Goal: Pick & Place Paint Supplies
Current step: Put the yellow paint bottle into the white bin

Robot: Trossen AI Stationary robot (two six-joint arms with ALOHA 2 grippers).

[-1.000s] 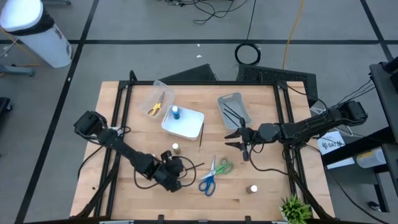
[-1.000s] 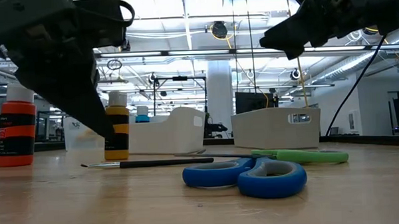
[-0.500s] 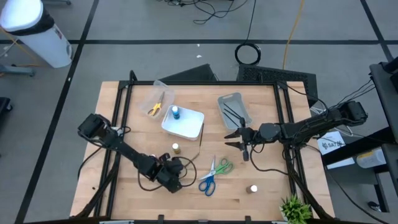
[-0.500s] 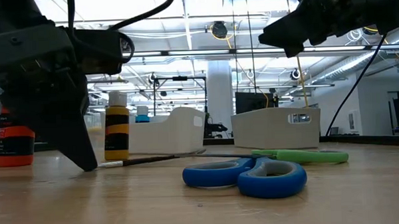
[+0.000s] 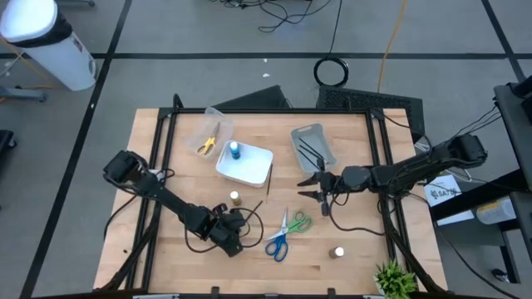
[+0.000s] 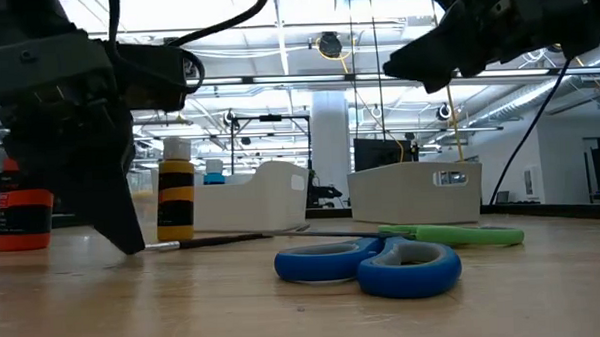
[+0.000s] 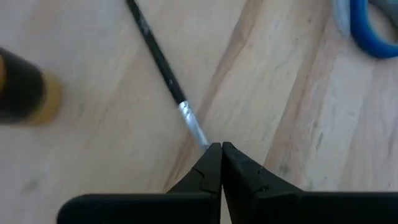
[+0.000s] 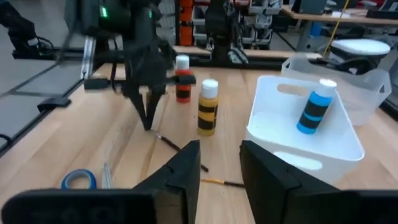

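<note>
Brush (image 7: 163,65) lies on the table (image 5: 357,257), its metal ferrule end right at the tips of the left gripper (image 7: 221,149), which is pressed down to the wood with its fingers together on the bristle tip; whether they truly pinch it I cannot tell. In the high view that gripper (image 5: 235,242) sits near the front edge, just left of the blue scissors (image 5: 277,242), which lie crossed with the green scissors (image 5: 297,223). A yellow bottle (image 6: 176,190) stands just behind the brush, and a red bottle (image 6: 24,203) stands beside the left gripper. A blue bottle (image 5: 234,150) stands in the white bin (image 5: 258,170); yellow scissors (image 5: 207,143) lie in the clear bin (image 5: 193,133). Thin brushes (image 5: 313,151) rest in the grey tray (image 5: 324,131). A white-capped bottle (image 5: 338,252) stands alone near the front right. The right gripper (image 5: 314,187) hovers above the table right of the white bin, fingers (image 8: 268,169) partly apart, holding nothing.
</note>
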